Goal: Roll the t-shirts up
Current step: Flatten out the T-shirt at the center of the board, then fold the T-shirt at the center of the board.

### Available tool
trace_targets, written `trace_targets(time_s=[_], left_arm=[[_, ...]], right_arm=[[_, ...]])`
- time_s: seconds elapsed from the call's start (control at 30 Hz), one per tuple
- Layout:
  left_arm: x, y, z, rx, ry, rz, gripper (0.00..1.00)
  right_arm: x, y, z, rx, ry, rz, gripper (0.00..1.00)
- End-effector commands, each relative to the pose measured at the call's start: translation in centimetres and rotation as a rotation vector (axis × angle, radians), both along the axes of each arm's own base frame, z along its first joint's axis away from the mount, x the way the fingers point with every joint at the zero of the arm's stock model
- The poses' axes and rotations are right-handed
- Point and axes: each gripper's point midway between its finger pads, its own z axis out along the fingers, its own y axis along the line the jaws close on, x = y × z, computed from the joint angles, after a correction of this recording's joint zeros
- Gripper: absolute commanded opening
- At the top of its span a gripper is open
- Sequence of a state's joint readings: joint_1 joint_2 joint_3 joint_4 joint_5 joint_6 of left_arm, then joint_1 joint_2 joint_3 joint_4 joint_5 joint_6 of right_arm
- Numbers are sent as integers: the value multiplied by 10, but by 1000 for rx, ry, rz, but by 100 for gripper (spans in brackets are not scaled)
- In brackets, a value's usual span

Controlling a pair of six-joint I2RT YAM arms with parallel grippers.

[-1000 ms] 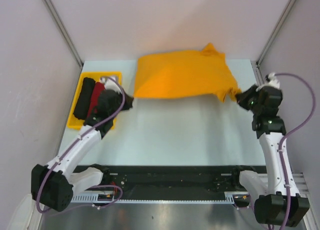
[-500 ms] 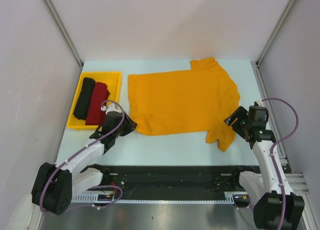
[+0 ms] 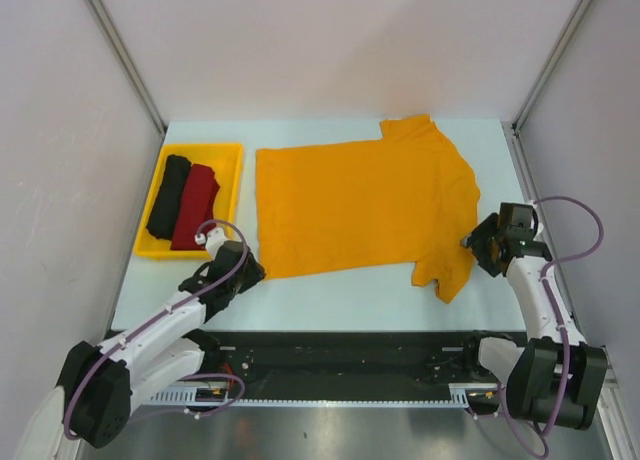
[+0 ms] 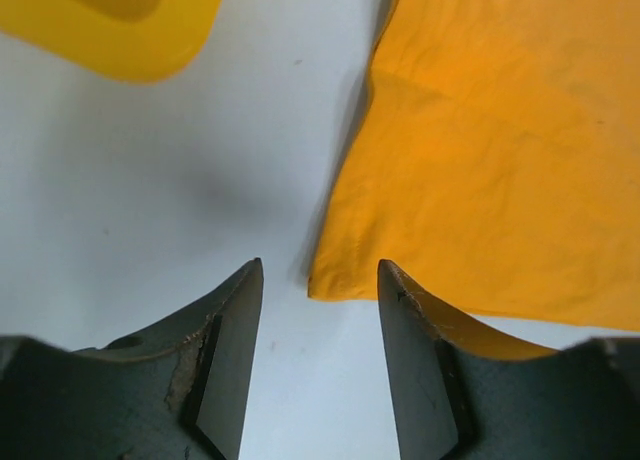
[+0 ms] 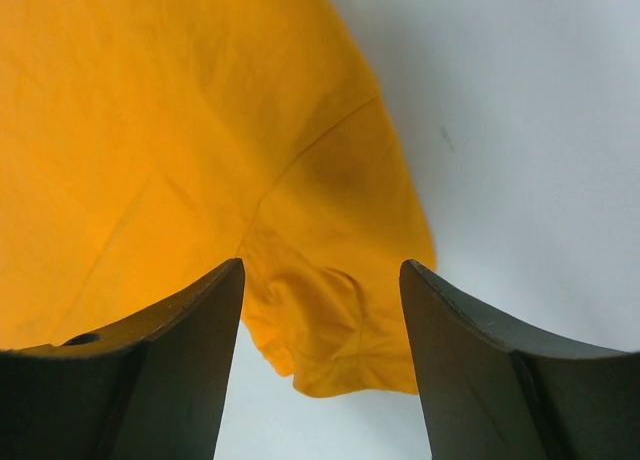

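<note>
Top external, yellow tray (image 3: 222, 154) w/ black roll (image 3: 167, 192), dark red roll (image 3: 197, 206) inside

My left end effector (image 3: 250, 267) hangs at the orange shirt's near left corner, fingers apart with that corner between them. Ahead of it a clear lane runs away from me between the yellow tray (image 3: 236, 170) and the orange shirt (image 3: 360, 200). The tray's rim and what lies in it, a dark red roll (image 3: 197, 206) and a black roll (image 3: 168, 195), block the left side. A bare strip runs along the shirt's near hem. My right end effector (image 3: 472, 244), fingers also parted, sits above the sleeve. The gap to the right wall (image 3: 590, 160) looks narrow, though I can't judge it well.
</note>
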State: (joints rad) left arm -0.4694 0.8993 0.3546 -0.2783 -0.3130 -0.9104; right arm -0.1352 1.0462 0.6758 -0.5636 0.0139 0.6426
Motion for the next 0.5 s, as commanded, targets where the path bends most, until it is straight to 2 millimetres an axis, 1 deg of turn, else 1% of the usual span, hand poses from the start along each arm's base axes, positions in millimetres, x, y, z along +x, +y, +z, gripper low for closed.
trace_targets(time_s=[0.0, 0.03, 0.07, 0.23, 0.3, 0.33, 0.4, 0.43, 0.47], left_arm=[[3, -3, -7, -34, -6, 54, 54], [2, -3, -10, -29, 8, 57, 54], [2, -4, -11, -39, 13, 71, 54], [1, -13, -17, -58, 21, 69, 52], [0, -13, -22, -46, 45, 85, 48], [-1, -15, -23, -52, 48, 95, 46], [-1, -14, -26, -47, 45, 116, 36], [0, -15, -26, -56, 41, 125, 31], [0, -14, -27, -54, 42, 135, 23]], right_arm=[[-10, -31, 0, 4, 62, -162, 65], [-14, -32, -4, 30, 88, -180, 63], [-19, -40, -9, 40, 113, -216, 63], [-26, -50, -18, 34, 162, -264, 64], [-29, -51, -21, 30, 180, -275, 64], [-30, -53, -23, 24, 186, -281, 64], [-32, -54, -29, 28, 206, -298, 64], [-29, -54, -29, 31, 199, -301, 63], [-28, -54, -32, 34, 203, -300, 63]])
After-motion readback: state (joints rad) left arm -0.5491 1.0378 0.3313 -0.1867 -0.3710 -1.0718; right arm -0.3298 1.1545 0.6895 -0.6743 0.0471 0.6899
